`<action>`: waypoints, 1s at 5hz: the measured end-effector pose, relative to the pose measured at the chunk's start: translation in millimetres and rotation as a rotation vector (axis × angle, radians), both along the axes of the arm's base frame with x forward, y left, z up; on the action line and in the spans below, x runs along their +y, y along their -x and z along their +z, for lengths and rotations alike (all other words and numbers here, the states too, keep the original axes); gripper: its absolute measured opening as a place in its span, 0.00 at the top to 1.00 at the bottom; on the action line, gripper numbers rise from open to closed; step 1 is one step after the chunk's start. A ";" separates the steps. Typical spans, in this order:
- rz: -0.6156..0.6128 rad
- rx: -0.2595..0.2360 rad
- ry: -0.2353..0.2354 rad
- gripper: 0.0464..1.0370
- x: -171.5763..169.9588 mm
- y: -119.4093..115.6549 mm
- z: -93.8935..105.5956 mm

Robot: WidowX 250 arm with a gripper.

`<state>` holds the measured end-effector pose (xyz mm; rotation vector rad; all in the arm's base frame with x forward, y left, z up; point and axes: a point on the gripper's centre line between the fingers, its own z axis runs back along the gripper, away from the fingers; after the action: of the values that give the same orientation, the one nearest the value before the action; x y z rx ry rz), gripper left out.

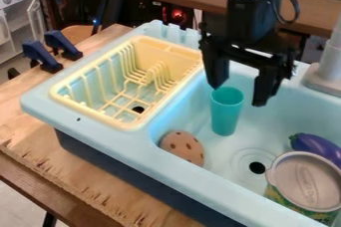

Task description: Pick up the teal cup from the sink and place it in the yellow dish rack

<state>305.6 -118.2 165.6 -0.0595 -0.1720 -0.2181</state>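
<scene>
Turquoise plastic cup (226, 116) is seen upright in a pale-blue toy sink (153, 159) | it could be toppled toward a round, tan, dark-spotted cookie (182, 148) if its rim were clipped by an off-centre finger | black two-finger gripper (238, 95) is poised downward above it, fingers spread apart.

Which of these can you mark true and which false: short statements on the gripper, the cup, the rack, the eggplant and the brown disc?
1. The gripper is open. True.
2. A teal cup stands upright in the sink. True.
3. The spotted brown disc lies in the yellow rack. False: it lies in the sink, beside the rack.
4. A purple eggplant is in the sink. True.
5. The cup is red. False: it is teal.
</scene>
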 end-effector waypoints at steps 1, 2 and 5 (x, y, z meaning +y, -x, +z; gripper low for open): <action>0.012 0.023 -0.003 0.03 3.9 -9.6 -11.5; 0.033 0.047 0.001 0.03 7.4 -18.1 -20.4; 0.043 0.069 0.002 0.03 4.9 -27.1 -32.7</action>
<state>332.7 -113.2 132.9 -0.0653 -0.1051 -0.1728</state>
